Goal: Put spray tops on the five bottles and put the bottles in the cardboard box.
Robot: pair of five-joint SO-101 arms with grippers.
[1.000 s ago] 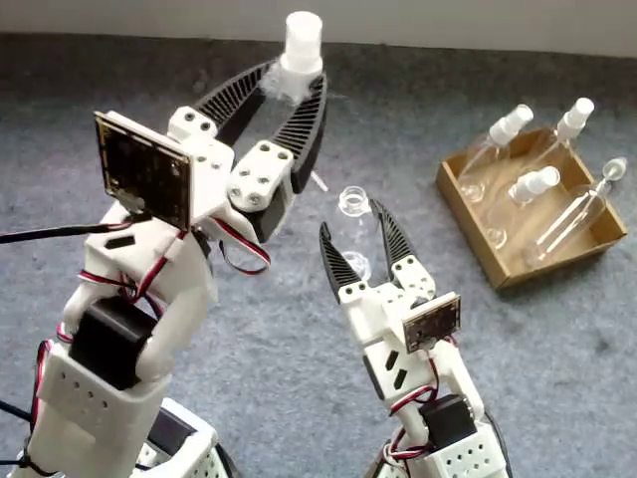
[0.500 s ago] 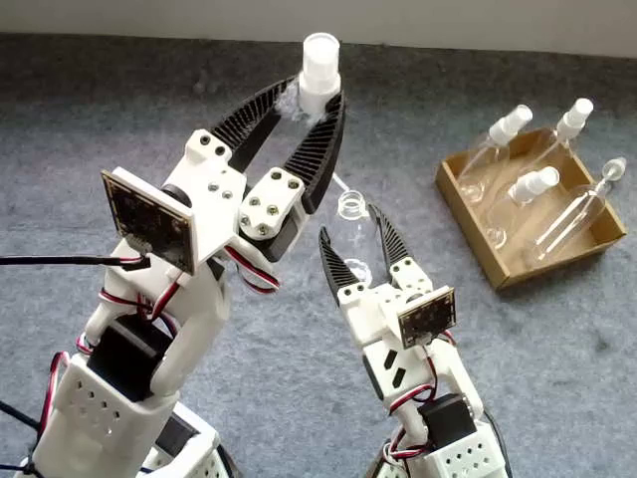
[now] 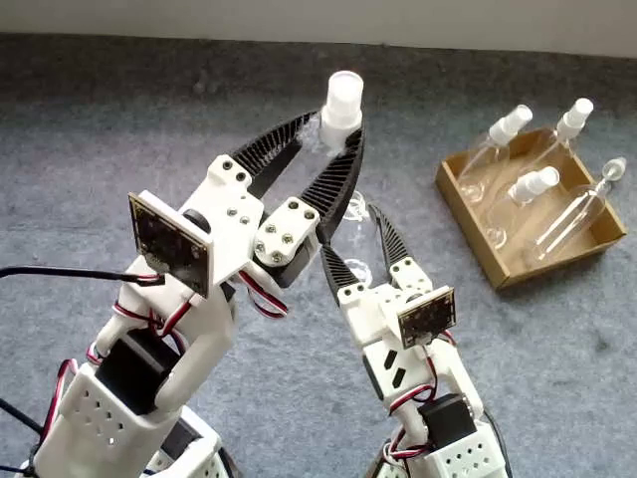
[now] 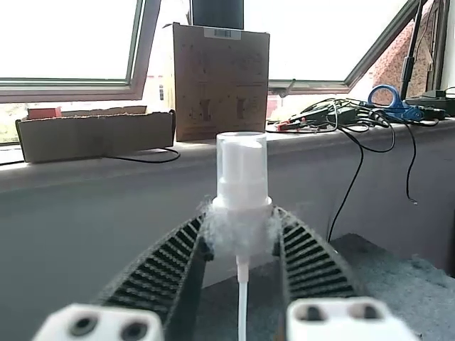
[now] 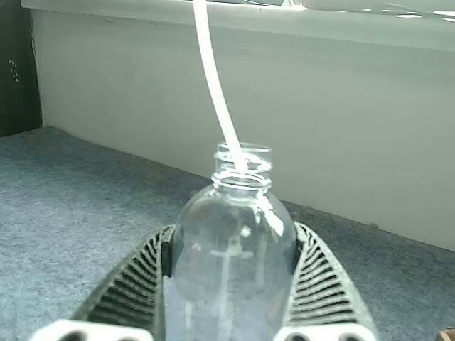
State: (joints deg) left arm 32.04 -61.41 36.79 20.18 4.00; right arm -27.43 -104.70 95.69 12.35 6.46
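Left gripper (image 3: 334,137) (image 4: 242,238): raised over the table, across the grey carpet (image 3: 119,149) from the cardboard box (image 3: 468,214), nearer the far wall (image 3: 149,20) than the box is. Both ribbed fingers are pinched on the collar of a white spray top (image 3: 343,100) (image 4: 242,177). The top is upright with its nozzle cap above the fingertips, and a bit of white fluff is caught at the grip.

Dip tube (image 4: 242,298) (image 5: 217,92): thin and white, hanging down from the spray top. In the right wrist view it slants down into the mouth of the open bottle (image 5: 234,241) (image 3: 360,254), and its lower end shows through the glass just under the neck. The spray top's collar is well above the neck, not seated.

Right gripper (image 3: 350,231) (image 5: 233,234): a short way to the left of the cardboard box. Its fingers are clamped on the clear body of the open bottle, one on each side. The bottle is upright with a bare threaded neck, directly under the left gripper.

Cardboard box: a shallow tray, set at an angle on the carpet. Four capped bottles (image 3: 537,189) lie in it on their sides, with their white tops pointing towards the wall. Several tops stick out past the box's far edge.
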